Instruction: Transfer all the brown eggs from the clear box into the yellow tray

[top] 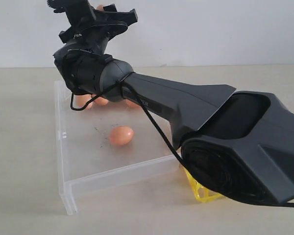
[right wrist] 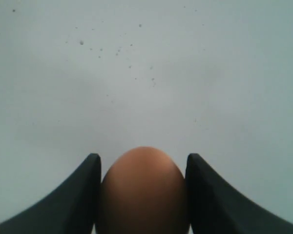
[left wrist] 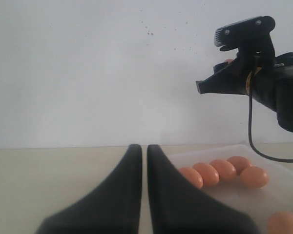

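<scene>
My right gripper (right wrist: pixel 143 157) is shut on one brown egg (right wrist: pixel 144 192), which fills the gap between both fingers. In the exterior view this gripper (top: pixel 99 11) is raised high above the far side of the clear box (top: pixel 68 188), facing the white wall. One egg (top: pixel 121 135) lies mid-floor in the box, and more eggs (top: pixel 102 101) sit along its far wall, partly behind the arm. The left wrist view shows several eggs (left wrist: pixel 207 173) in a row. My left gripper (left wrist: pixel 142 147) is shut and empty, raised above the table. Only a corner of the yellow tray (top: pixel 202 190) shows under the right arm.
The right arm's big black body (top: pixel 235 142) crosses the exterior view and hides most of the tray and the table on the right. A black cable (top: pixel 157 129) hangs along the arm over the box. A white wall (top: pixel 210 29) stands behind the beige table (top: pixel 19 147).
</scene>
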### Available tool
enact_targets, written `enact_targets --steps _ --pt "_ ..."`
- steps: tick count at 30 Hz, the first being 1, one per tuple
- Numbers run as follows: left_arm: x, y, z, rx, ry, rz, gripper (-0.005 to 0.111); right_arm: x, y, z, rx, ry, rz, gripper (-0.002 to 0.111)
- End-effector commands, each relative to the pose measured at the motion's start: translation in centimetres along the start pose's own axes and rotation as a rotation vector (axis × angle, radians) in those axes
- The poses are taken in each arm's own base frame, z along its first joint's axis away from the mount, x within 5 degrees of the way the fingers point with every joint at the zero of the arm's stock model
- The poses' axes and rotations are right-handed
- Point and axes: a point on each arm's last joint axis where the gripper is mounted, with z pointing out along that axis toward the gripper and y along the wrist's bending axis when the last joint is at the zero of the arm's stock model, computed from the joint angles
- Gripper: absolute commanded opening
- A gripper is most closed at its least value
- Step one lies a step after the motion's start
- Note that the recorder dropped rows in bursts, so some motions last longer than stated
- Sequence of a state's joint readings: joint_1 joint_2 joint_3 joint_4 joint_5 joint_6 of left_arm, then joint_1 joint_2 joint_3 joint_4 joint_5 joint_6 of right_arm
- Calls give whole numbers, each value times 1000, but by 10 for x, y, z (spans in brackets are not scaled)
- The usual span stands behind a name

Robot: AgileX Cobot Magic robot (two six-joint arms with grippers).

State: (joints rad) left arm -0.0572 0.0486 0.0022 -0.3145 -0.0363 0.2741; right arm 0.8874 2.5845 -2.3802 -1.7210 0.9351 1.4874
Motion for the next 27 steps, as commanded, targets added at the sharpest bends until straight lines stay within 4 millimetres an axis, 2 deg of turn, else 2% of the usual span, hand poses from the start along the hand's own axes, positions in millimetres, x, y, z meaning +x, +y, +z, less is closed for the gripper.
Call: enact_targets --steps 1,8,15,19,22,27 --pt "-2 0 0 -2 -13 0 4 -18 -6 2 -33 -44 -145 0" --pt "-2 0 0 -2 -13 0 4 6 20 -5 -405 115 -684 0" --pt "-2 0 0 -2 -13 0 4 40 21 -26 -747 394 -1071 0" --pt "-2 0 0 -2 -13 0 4 42 13 -32 -801 520 -1086 0" --pt "-2 0 0 -2 -13 0 4 36 0 -45 -1033 664 -1018 0" --pt "-2 0 0 -2 -13 0 4 19 -10 -49 -1063 714 -902 0"
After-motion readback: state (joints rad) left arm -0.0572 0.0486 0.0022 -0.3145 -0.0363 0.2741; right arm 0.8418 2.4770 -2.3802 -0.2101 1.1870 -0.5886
